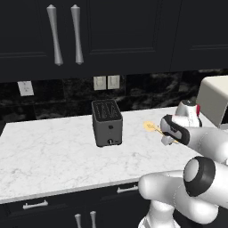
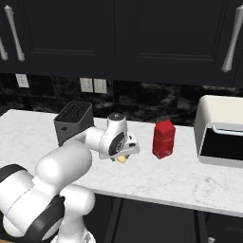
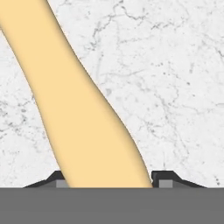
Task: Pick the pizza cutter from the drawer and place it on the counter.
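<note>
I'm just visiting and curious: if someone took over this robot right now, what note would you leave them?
Gripper: shut on the cutter, a finger on each side of its tan handle.
Cutter: out of the drawer, held just above the counter, to the right of the toaster and left of the red carton. Whether it touches the marble cannot be told.
Done: the pickup.
Left: set it down, open the gripper, back away.

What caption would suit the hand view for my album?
The hand holds the tan pizza cutter close above the white marble counter.
</note>
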You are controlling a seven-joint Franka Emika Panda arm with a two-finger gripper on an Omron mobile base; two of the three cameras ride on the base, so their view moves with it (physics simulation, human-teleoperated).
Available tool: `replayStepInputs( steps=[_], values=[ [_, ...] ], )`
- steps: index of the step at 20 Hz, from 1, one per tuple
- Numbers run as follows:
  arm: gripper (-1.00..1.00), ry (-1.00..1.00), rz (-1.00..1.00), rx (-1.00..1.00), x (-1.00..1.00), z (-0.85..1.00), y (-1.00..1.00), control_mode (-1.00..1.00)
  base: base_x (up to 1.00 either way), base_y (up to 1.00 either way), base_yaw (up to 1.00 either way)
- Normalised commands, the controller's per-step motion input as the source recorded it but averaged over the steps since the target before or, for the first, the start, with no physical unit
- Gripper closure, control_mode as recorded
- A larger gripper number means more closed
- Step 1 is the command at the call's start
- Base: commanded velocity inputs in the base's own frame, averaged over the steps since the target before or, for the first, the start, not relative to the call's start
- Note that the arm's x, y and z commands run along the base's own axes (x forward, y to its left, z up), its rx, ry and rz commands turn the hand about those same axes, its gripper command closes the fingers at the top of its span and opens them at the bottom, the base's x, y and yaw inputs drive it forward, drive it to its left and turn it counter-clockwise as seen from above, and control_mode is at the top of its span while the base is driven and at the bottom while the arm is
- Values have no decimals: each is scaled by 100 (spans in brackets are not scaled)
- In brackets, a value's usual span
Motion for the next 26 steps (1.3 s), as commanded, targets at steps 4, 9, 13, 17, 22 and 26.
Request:
replayStepInputs(
  steps=[4, 9, 13, 17, 22, 26],
  values=[
    [100, 1, -2, 1, 4, -31, 0, -100, 0, 0, 0],
    [100, 0, -2, 1, 0, -26, 0, -100, 0, 0, 0],
    [100, -1, -2, 0, 0, -20, 0, -100, 0, 0, 0],
    [100, -1, -1, 0, 0, -21, 0, -100, 0, 0, 0],
    [100, 0, -1, 0, 0, -12, 0, -100, 0, 0, 0],
    [-100, -1, -2, 0, 0, -2, 0, -100, 0, 0, 0]
  ],
)
